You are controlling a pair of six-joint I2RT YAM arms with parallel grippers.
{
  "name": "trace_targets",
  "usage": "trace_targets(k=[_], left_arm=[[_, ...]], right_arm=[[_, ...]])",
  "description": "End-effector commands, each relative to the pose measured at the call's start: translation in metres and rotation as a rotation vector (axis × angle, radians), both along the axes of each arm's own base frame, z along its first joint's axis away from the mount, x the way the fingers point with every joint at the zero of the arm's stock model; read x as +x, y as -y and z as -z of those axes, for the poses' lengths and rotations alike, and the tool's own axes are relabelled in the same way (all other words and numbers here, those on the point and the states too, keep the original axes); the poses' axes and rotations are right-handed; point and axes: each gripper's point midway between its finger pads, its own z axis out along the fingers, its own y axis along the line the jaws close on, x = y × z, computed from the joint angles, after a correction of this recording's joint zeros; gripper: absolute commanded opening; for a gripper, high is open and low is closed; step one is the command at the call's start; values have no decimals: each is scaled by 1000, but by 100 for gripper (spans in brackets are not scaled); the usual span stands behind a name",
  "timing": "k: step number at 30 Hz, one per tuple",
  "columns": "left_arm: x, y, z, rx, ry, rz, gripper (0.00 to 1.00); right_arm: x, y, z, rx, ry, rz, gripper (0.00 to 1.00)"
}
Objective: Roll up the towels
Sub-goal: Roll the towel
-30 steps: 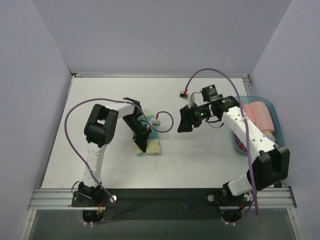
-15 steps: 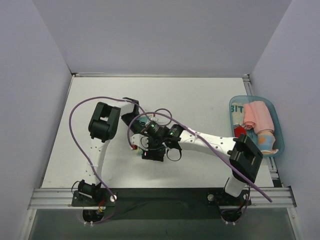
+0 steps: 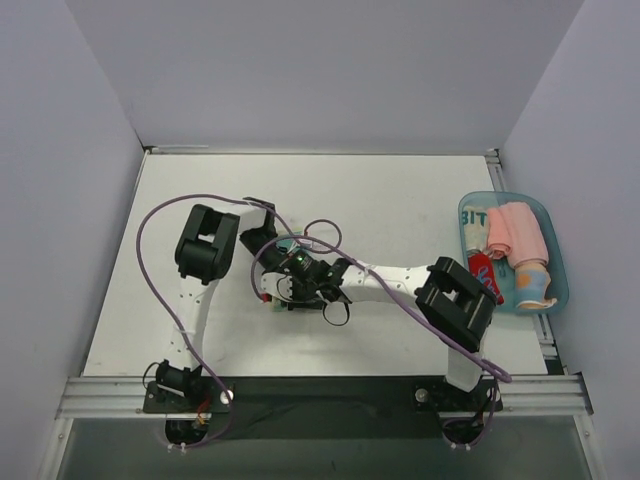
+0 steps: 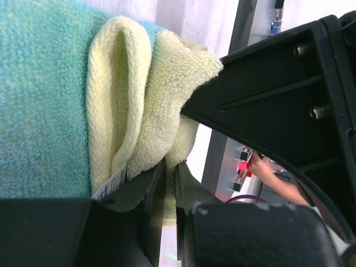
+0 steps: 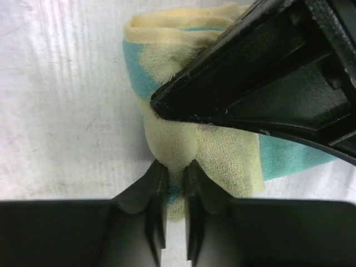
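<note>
A yellow and teal towel [image 4: 128, 111] lies bunched on the white table, mostly hidden under both grippers in the top view. My left gripper [image 4: 166, 172] is shut on a yellow fold of the towel; in the top view it sits at the towel's left side [image 3: 268, 272]. My right gripper [image 5: 173, 175] is shut on a yellow fold of the same towel [image 5: 183, 139], reaching in from the right [image 3: 296, 290]. The other gripper's black body crosses each wrist view.
A blue-green tray [image 3: 556, 262] at the table's right edge holds a rolled pink towel [image 3: 518, 232] and other items. Purple cables loop over the table near both arms. Grey walls stand on three sides.
My right arm has swung from the right side of the table across to the towel and shut on it beside the left gripper. The left gripper has stayed at the towel.
</note>
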Motion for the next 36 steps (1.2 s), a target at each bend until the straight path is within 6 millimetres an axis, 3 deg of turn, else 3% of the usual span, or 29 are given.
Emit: trace_targets(k=[1,2,5,7,9,12,16,20,25,29,30,32,33,35,36], left_arm=[[3,-29,41,64,147,121,9],[2,-30,40,61,148,117,9],[-6,-32,34,34,138,92,10],[-9,-34,30,28,141,61,19],[-12,-37,29,26,147,24,27],[1,-41,18,11,176,-67,32],[27,-58,-3,-15,209,-222,36],[61,-85,-27,-41,253,-397,39],[96,-142,-68,-66,389,-611,39],[93,-161,-98,-101,593,-616,42],[79,-160,-106,-94,649,-594,42],[75,-157,-110,-95,778,-550,44],[58,-155,-110,-70,831,-519,46],[51,-144,-110,-69,952,-437,49],[37,-141,-107,-40,1007,-390,50]], right_arm=[[-24,5,19,-10,-215,6,5],[-23,8,19,-2,-257,28,0],[-40,9,14,20,-434,48,0],[-56,16,17,-11,-539,60,0],[-67,10,9,10,-628,48,0],[-87,13,8,-18,-759,58,0],[-99,15,11,-38,-837,68,0],[-100,15,15,-46,-891,84,0],[-95,9,13,-14,-1002,119,0],[-87,3,11,2,-1094,170,0],[-90,5,16,-24,-1130,194,0],[-84,-1,13,-8,-1175,222,0],[-87,0,16,-25,-1212,244,0],[-86,-3,16,-21,-1266,270,0],[-84,-3,17,-18,-1279,282,0]])
